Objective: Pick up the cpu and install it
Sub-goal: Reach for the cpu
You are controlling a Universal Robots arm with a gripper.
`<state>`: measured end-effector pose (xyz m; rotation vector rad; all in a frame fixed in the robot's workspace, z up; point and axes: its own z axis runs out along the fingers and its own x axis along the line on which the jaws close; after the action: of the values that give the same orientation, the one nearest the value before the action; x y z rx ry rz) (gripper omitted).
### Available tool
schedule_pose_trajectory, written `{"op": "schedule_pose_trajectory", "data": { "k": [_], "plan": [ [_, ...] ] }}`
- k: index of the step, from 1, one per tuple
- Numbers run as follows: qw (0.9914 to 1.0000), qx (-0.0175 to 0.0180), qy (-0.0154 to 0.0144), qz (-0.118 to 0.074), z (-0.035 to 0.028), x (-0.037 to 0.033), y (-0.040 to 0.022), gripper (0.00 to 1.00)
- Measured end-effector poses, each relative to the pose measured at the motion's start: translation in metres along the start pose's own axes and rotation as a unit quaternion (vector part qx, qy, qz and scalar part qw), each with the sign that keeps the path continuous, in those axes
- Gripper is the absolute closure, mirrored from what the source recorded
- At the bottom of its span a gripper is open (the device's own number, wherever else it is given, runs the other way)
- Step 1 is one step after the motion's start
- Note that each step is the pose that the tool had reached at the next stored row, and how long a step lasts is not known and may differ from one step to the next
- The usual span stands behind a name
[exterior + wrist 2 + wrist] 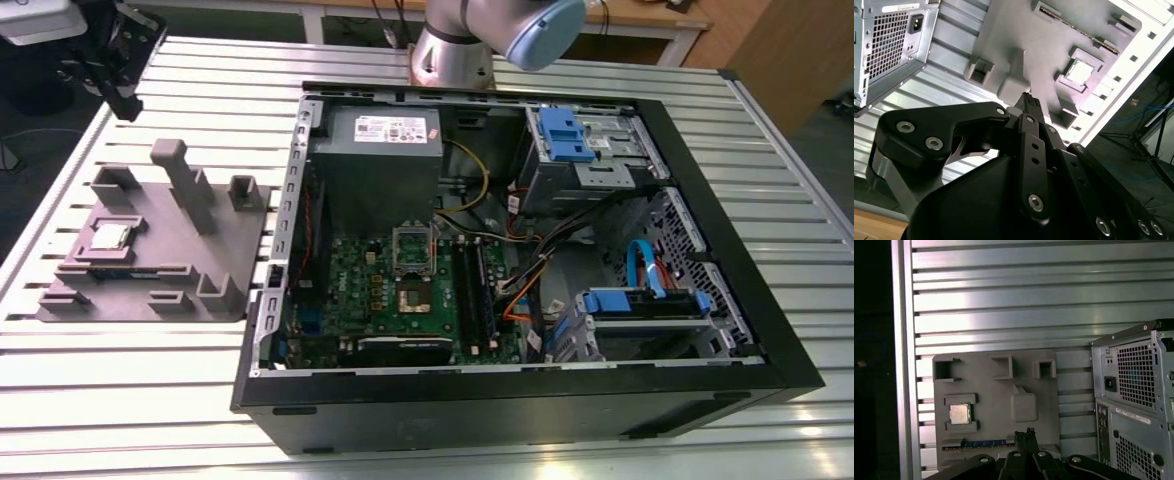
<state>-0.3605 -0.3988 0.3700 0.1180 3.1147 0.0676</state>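
Note:
The cpu [110, 236] is a small silvery square chip lying in a recess of the grey fixture block [200, 270], at the exterior view's left of the open computer case [747, 330]. It also shows as the cpu [1079, 73] in the second wrist view and the cpu [960, 413] in the first wrist view. My gripper [124, 103] hangs high over the table beyond the fixture, well apart from the chip. In both wrist views the gripper [1029, 102] [1024, 432] has its black fingers pressed together with nothing between them. Inside the case, the motherboard socket [415, 292] lies uncovered with its bracket [411, 245] raised.
The grey power supply [380, 135] sits at the back of the case, with blue drive bays [574, 135] and cables at the exterior view's right. A tall post rises from the fixture. The slatted metal table [134, 400] surrounds everything. The arm's base [451, 55] stands behind the case.

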Motion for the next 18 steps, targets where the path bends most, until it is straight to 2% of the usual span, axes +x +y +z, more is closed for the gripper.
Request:
{"op": "schedule_pose_trajectory", "data": {
  "k": [4,18],
  "plan": [
    [1.0,0.0,0.0001,0.0,0.0003,0.0044,-0.0003,0.9],
    [1.0,0.0,0.0,0.0,0.0006,0.006,-0.0005,0.9]
  ]
}}
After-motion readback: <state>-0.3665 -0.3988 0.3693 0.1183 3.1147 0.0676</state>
